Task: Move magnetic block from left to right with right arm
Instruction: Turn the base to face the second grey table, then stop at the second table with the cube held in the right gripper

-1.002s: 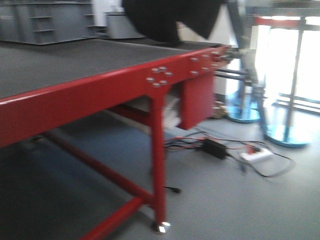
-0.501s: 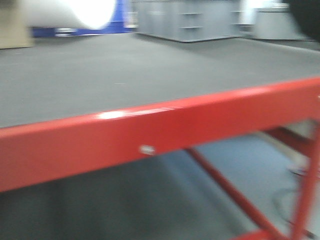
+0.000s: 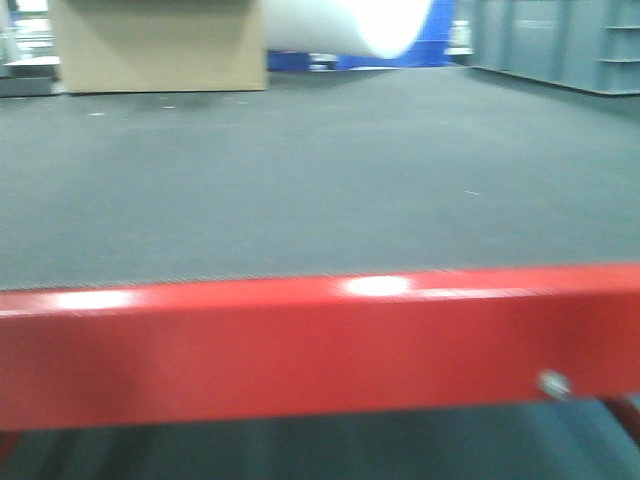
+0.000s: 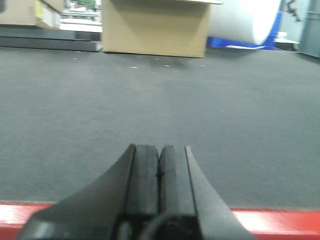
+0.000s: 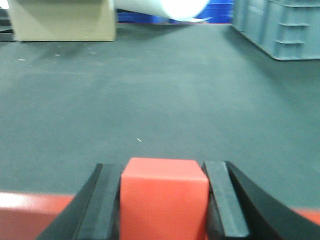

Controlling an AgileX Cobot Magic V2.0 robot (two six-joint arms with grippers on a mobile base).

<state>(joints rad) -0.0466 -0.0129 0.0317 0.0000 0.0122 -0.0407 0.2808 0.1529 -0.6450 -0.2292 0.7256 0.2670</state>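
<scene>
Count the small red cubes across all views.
1. The small matte red cube is clamped between the black pads of the right gripper. None shows on the dark mat; others may lie hidden.

The worktop [image 3: 320, 170] is covered in a dark grey mat, matt and finely grained. Its front rail [image 3: 300, 340] is red painted metal, glossy enough to carry white highlights, with a bare silvery bolt head [image 3: 553, 383] set in it. The magnetic block [image 5: 165, 205] looks smooth and matt, without sheen. The right gripper [image 5: 163, 172] and left gripper [image 4: 160, 152] are dull black plastic, with rubbery-looking pads. Behind stand a matt tan cardboard box [image 4: 155, 27], a grey moulded plastic crate [image 5: 277, 25] and a smooth white roll [image 4: 245, 20].
</scene>
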